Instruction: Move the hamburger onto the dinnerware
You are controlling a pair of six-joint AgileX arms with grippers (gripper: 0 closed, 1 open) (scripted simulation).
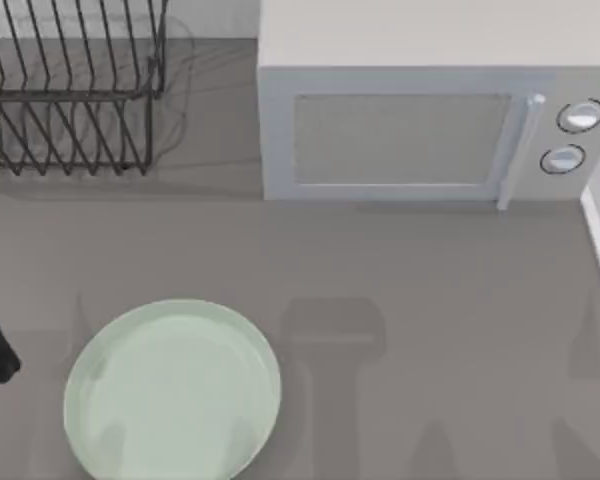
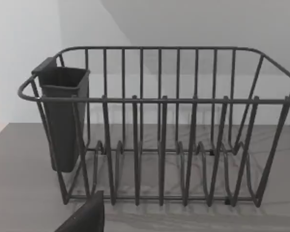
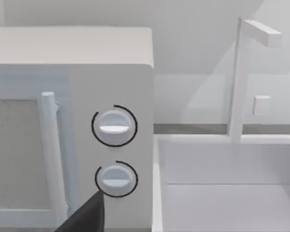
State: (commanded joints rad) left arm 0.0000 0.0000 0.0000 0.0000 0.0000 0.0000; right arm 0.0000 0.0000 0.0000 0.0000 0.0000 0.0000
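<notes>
pale mint dinnerware point(image 1: 172, 390) sits bare at the table's front left; hamburger not visible, perhaps behind the closed microwave point(image 1: 420, 130) door.
risk: searching blind, an arm may clip the dish rack point(image 1: 70, 90). grey table point(image 1: 430, 300), white wall; pincer states: cannot tell.

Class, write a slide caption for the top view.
Mint-green plate at front left, dish rack and shut microwave behind.
</notes>
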